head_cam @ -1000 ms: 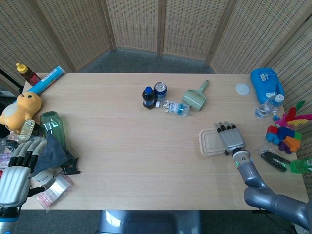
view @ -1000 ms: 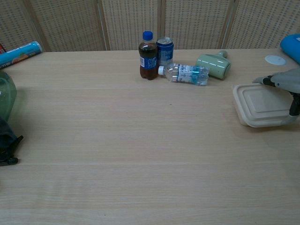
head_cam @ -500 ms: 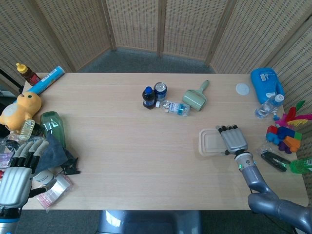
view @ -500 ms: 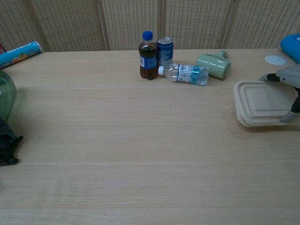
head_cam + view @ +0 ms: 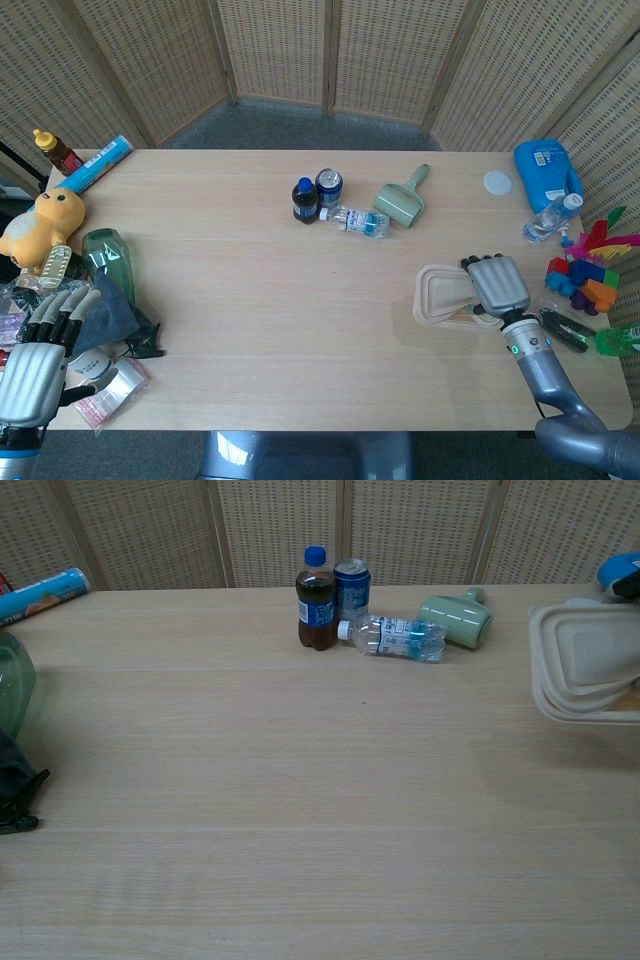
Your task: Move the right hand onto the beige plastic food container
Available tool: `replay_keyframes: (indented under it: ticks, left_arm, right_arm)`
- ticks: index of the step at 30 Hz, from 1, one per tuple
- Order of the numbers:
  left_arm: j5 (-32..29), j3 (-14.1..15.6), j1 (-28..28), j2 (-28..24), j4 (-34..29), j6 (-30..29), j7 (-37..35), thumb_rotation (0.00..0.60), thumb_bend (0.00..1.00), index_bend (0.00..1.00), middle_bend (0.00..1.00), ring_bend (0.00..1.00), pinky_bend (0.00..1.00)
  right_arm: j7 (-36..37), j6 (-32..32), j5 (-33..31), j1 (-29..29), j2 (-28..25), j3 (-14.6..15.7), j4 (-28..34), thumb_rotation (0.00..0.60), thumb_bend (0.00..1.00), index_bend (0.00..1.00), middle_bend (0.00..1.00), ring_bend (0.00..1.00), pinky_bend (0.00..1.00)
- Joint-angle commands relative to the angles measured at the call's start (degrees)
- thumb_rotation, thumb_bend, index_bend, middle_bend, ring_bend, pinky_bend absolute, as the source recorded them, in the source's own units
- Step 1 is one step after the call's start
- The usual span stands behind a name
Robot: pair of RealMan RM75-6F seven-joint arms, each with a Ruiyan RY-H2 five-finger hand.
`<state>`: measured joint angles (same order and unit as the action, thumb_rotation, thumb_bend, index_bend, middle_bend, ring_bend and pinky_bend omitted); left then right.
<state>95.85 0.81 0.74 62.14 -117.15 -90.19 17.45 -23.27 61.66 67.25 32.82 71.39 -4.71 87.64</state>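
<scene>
Right hand (image 5: 497, 284) sits at the right side of the tabletop (image 5: 280, 300), back of the hand facing up, gripping the right edge of the beige plastic food container (image 5: 446, 296). The container is lifted off the tabletop and tilted; the chest view shows it raised above the wood at the right frame edge (image 5: 585, 670), with a faint shadow below. Only a dark bit of the right hand shows in the chest view, near the top right corner.

Left hand (image 5: 32, 365) is at the near left corner, fingers spread and extended, holding nothing. It hovers beside a dark cloth (image 5: 105, 312) and a clear plastic bag (image 5: 108, 388).

Centre back of the tabletop: dark soda bottle (image 5: 304, 199) with a blue cap, upright, touching or just beside a blue can (image 5: 329, 186). A clear water bottle (image 5: 360, 221) lies on its side just right of them. A pale green scoop (image 5: 401, 200) lies near it, handle pointing to the far edge.

Left side: green glass bottle (image 5: 107, 262), yellow plush toy (image 5: 40, 225), blue tube (image 5: 95, 164), small sauce bottle (image 5: 55, 150).

Right side: blue jug (image 5: 546, 172), white lid (image 5: 497, 182), small water bottle (image 5: 551, 216), coloured toys (image 5: 585, 270).
</scene>
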Motion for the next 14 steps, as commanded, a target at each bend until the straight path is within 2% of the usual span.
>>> replay_keyframes:
  ticks: [1,14]
  left_arm:
    - [0.13,0.03,-0.05,-0.16,-0.08,0.02,-0.43,0.600,0.00,0.00,0.00,0.00,0.00]
    - [0.97,0.18,-0.20,-0.61,-0.64,-0.02,-1.56,0.600,0.00,0.00,0.00,0.00,0.00]
  right_arm:
    - [-0.85,2.17,1.47,-1.19,-3.60,-0.40,4.46,0.600,0.01,0.89,0.90,0.86,1.00]
    - [-4.86,6.33,4.72,-2.17,-11.79,-2.20,17.49,0.600,0.02,0.89,0.90,0.86,1.00]
